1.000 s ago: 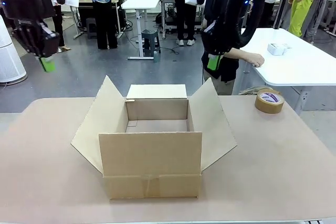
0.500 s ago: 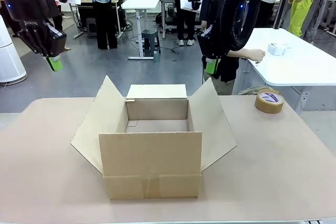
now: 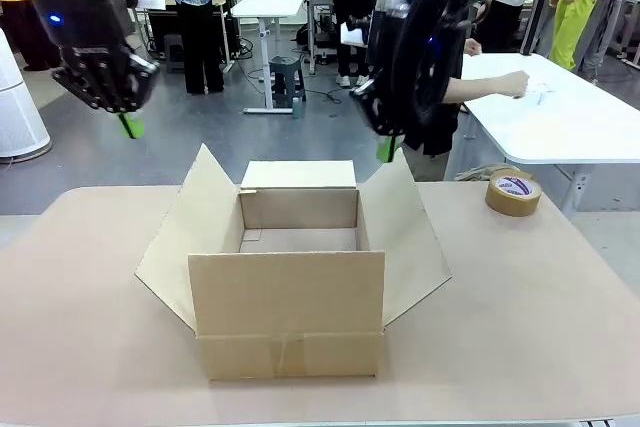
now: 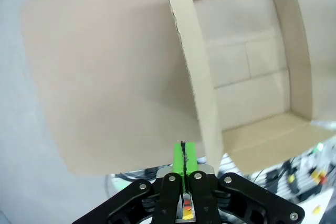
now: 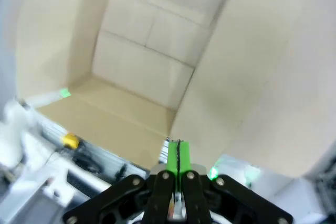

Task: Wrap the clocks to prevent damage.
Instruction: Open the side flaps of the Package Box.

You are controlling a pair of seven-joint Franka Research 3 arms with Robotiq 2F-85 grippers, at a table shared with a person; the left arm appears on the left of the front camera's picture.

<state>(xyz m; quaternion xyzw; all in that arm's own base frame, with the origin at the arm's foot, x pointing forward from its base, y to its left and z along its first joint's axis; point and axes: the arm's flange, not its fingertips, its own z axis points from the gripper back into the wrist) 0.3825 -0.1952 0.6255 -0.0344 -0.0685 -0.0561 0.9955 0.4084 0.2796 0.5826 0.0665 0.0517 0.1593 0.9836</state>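
An open cardboard box (image 3: 287, 319) sits mid-table (image 3: 90, 347), its four flaps spread wide. The left hand (image 3: 128, 127) hangs in the air up and to the left of the box, out past its left flap. Its green pads are pressed flat together and hold nothing. The right hand (image 3: 386, 150) hangs just over the far top corner of the box's right flap, also clamped tight and empty. A roll of brown tape (image 3: 513, 193) lies well to the right of the box.
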